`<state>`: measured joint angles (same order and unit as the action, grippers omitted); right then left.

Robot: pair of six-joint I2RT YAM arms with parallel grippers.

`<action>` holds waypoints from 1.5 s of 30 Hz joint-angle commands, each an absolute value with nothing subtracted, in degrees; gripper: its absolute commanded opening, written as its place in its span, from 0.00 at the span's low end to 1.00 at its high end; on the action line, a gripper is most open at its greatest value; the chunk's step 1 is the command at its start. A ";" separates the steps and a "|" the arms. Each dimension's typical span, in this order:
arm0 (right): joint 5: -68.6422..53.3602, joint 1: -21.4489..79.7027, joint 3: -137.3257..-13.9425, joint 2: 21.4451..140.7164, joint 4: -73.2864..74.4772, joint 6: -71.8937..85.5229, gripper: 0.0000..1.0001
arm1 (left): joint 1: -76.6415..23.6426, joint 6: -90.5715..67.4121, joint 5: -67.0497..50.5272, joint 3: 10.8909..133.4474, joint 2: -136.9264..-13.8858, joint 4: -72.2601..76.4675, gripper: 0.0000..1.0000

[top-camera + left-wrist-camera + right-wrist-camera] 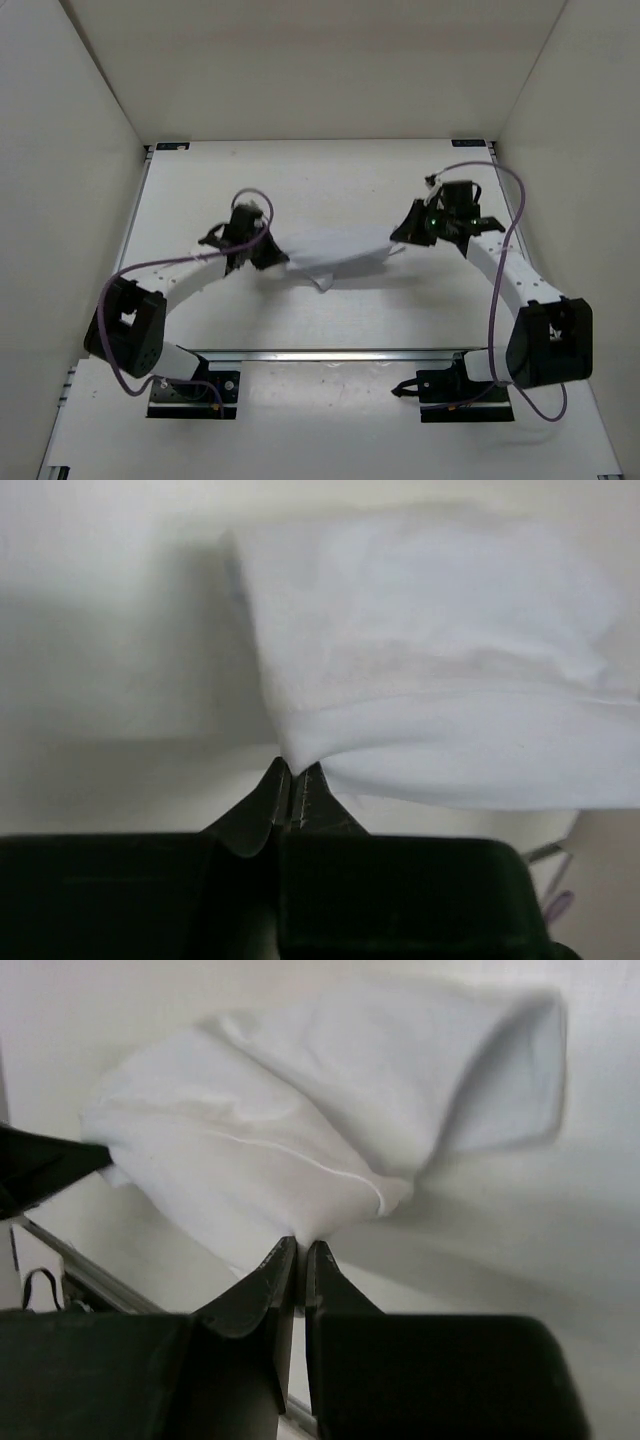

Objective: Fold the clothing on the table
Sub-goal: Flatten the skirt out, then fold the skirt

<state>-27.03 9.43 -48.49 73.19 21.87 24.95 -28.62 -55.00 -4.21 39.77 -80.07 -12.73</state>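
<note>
The left pincer (296,780) and right pincer (300,1255) clamp the clothing (335,258) at 9 and 3 o'clock; the fold now needs them to move together.

Soft, even overhead light keeps the top view bright; the white table (330,320) is evenly lit, with only faint shadows. Both wrist views are hazy: the clothing (430,680) lies out of focus (worst toward two o'clock in the right view), throwing grey shadow toward nine o'clock in the left.
</note>
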 commanded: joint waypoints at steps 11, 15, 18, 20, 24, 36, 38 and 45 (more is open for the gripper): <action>-23.40 0.70 -125.61 98.99 33.84 13.99 0.00 | -13.70 -23.66 -11.98 125.53 -104.08 -39.29 0.00; -18.45 2.20 -104.68 88.37 31.40 10.46 0.00 | -17.14 -18.81 -7.20 107.97 -95.39 -37.19 0.00; -20.48 1.84 -81.08 78.61 25.25 12.31 0.00 | -18.28 -21.52 -9.14 85.65 -86.96 -30.26 0.00; -17.33 3.25 -64.94 73.68 23.82 12.83 0.00 | -20.03 -22.41 -6.61 70.30 -81.58 -27.17 0.00; -18.10 7.81 -46.72 63.31 25.83 16.59 0.00 | -24.86 -25.39 -5.19 54.51 -71.31 -28.81 0.00; -25.03 11.17 -38.40 55.34 23.84 24.71 0.00 | -21.89 -27.95 -10.55 48.94 -63.17 -39.30 0.00; -26.01 10.89 -41.90 60.19 19.79 23.13 0.00 | -20.75 -27.60 -10.63 51.14 -68.79 -36.92 0.00; -25.66 11.52 -58.68 78.21 13.28 19.17 0.01 | -17.15 -27.16 -9.67 64.14 -82.59 -32.17 0.00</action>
<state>-26.59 12.40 -51.92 75.26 20.43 22.59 -19.18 -28.45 -12.49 58.30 -80.25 -35.40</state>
